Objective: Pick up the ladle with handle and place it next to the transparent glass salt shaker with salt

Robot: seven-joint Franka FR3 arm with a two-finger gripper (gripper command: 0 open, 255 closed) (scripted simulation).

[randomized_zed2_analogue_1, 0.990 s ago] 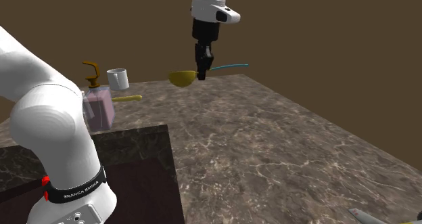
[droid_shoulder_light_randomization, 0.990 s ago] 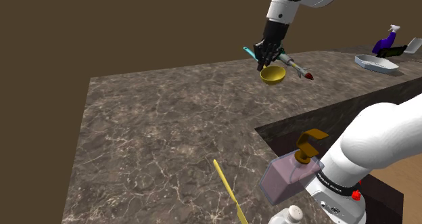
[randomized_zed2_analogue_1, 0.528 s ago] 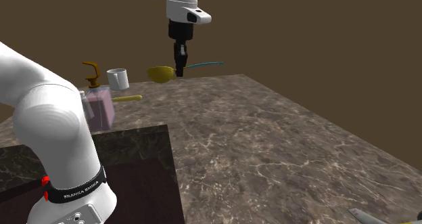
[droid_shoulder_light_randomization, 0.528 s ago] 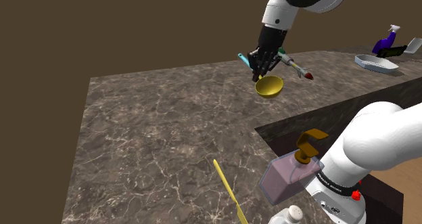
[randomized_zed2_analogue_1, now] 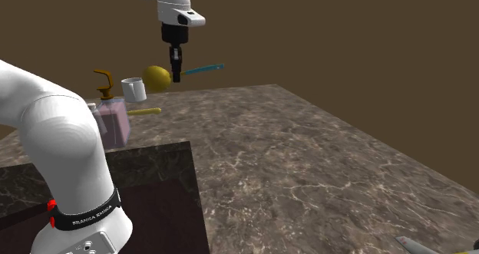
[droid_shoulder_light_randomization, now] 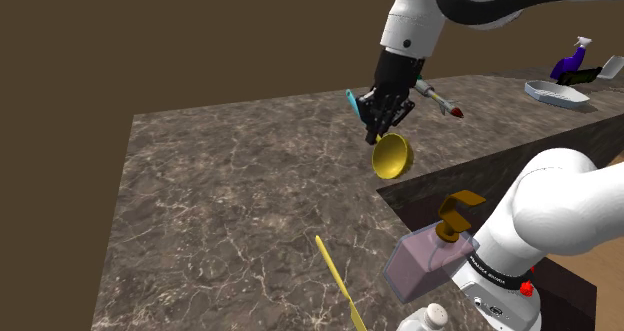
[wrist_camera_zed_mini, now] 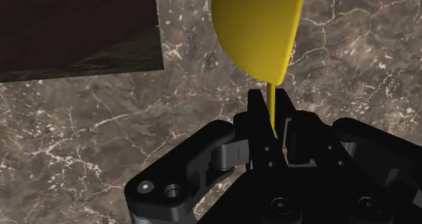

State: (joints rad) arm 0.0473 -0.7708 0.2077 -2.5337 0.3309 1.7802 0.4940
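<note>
Yellow ladle [droid_shoulder_light_randomization: 392, 156]: it hangs in the air, clear of the marbled stone counter [droid_shoulder_light_randomization: 220, 179]. Its bowl is tipped on its side and its teal handle pokes out past the fingers. It sits over the counter's edge by the dark recess.
Gripper [wrist_camera_zed_mini: 270, 104]: the fingers are clamped close together on the thin stem just behind the bowl, so you have a firm hold.
Done: you can count the pick-up as finished.
Salt shaker: I take the white-capped jar [droid_shoulder_light_randomization: 428, 319] at the counter's near edge to be it. It stands just beside the pink soap dispenser [droid_shoulder_light_randomization: 425, 264], well apart from the ladle.
Left: you must carry the ladle to that near edge, lower it and release it.
Watch: the slim yellow utensil [droid_shoulder_light_randomization: 338, 279] lies near the landing spot.
</note>
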